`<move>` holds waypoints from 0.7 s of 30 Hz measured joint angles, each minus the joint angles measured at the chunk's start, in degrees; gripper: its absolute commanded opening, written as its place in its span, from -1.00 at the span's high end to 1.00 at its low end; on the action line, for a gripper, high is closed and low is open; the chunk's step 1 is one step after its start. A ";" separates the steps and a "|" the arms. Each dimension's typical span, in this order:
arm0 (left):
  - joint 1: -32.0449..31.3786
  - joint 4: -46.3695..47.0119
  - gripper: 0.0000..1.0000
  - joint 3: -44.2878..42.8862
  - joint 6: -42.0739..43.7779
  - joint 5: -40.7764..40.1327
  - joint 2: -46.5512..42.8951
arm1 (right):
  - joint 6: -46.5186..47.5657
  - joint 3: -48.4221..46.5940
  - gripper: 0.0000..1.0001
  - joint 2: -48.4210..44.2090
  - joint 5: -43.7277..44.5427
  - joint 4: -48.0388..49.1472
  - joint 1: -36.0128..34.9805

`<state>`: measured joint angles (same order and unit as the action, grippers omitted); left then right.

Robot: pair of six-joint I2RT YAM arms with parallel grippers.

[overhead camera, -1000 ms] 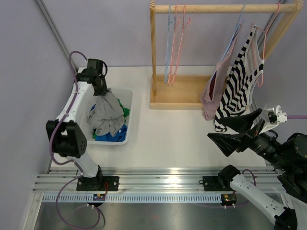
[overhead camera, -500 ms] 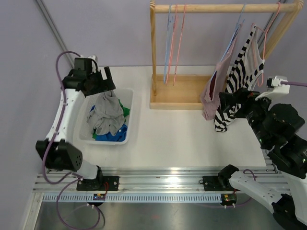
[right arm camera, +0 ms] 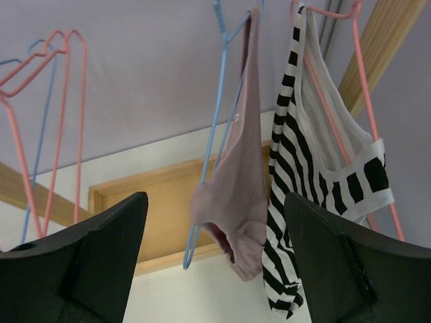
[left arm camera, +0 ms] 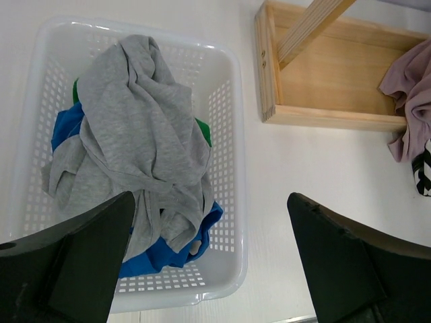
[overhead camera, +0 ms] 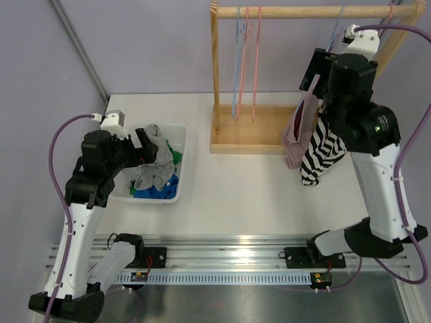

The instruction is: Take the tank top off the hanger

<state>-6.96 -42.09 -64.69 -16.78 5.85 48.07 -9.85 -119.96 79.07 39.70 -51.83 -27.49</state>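
Two tank tops hang from the wooden rail (overhead camera: 310, 11). A mauve tank top (right arm camera: 246, 195) (overhead camera: 296, 134) droops bunched from a blue hanger (right arm camera: 219, 114). Beside it, a black-and-white striped tank top (right arm camera: 296, 175) (overhead camera: 323, 151) hangs on a pink hanger (right arm camera: 357, 74). My right gripper (right arm camera: 212, 269) (overhead camera: 315, 73) is raised high by the rail, open and empty, facing both tops without touching them. My left gripper (left arm camera: 212, 262) (overhead camera: 147, 147) hovers open over the white basket (left arm camera: 232, 202), holding nothing.
The basket (overhead camera: 183, 161) holds a grey garment (left arm camera: 135, 128) on top of blue and green clothes. Several empty pink and blue hangers (overhead camera: 246, 60) (right arm camera: 40, 101) hang at the rail's left end. The rack's wooden base tray (overhead camera: 256, 131) (left arm camera: 330, 81) sits on the white table.
My left gripper opened, left the grey garment in the basket and drew back toward the near side. My right arm moved to the rail by the hanging tops.
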 measured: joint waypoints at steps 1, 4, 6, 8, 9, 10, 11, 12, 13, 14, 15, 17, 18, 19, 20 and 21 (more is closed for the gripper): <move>-0.28 0.00 -0.98 0.57 0.00 -0.02 -0.17 | 0.00 -2.45 -0.75 2.12 -0.42 -0.72 1.88; -1.22 -0.39 -0.98 1.55 0.04 -0.04 -0.96 | 0.17 -8.87 -0.64 7.52 -2.38 -2.84 5.97; -1.77 -0.52 -0.98 1.55 0.07 0.00 -1.53 | 0.20 -12.35 -0.62 10.36 -3.41 -4.31 7.41; -2.01 -0.68 -0.98 1.55 0.11 0.55 -1.99 | 0.22 -15.30 -0.54 13.33 -3.98 -4.94 8.55; -2.01 -0.70 -0.98 1.55 0.15 1.07 -2.19 | 0.24 -16.22 -0.51 14.64 -4.04 -5.09 9.14; -2.03 -0.74 -0.98 1.53 0.22 1.79 -2.25 | 0.24 -16.81 -0.45 15.89 -4.11 -5.09 9.70; -2.05 -0.76 -0.98 1.51 0.24 2.60 -2.27 | 0.24 -17.22 -0.40 17.16 -4.22 -5.11 10.36; -2.08 -0.79 -0.98 1.51 0.24 3.32 -2.27 | 0.26 -17.62 -0.35 18.47 -4.24 -5.09 10.97; -2.10 -0.87 -0.98 1.49 0.26 3.82 -2.29 | 0.26 -17.94 -0.31 19.76 -4.22 -5.09 11.47; -2.12 -0.98 -0.98 1.44 0.28 4.35 -2.29 | 0.26 -18.21 -0.27 21.05 -4.15 -5.05 11.89; -2.12 -1.11 -0.98 1.44 0.33 4.76 -2.36 | 0.28 -18.29 -0.24 21.99 -4.13 -5.05 12.20; -2.16 -1.36 -0.98 1.42 0.42 5.33 -2.60 | 0.28 -18.34 -0.12 24.00 -4.07 -5.05 12.68; -2.16 -1.46 -0.98 1.42 0.44 5.66 -2.75 | 0.39 -18.34 0.01 24.81 -4.04 -5.05 12.83; -2.16 -1.51 -0.98 1.42 0.44 5.92 -2.93 | 0.59 -18.34 0.13 25.53 -4.02 -5.05 12.90; -2.19 -1.57 -0.98 1.42 0.46 6.16 -3.02 | 0.72 -18.36 0.20 26.08 -3.96 -5.01 12.98; -2.23 -1.55 -0.98 1.42 0.46 6.40 -3.10 | 0.76 -18.36 0.28 26.53 -3.91 -5.01 13.03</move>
<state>-9.19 -43.64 -63.26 -16.32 12.25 44.97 -9.08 -138.32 105.60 35.79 -56.84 -14.46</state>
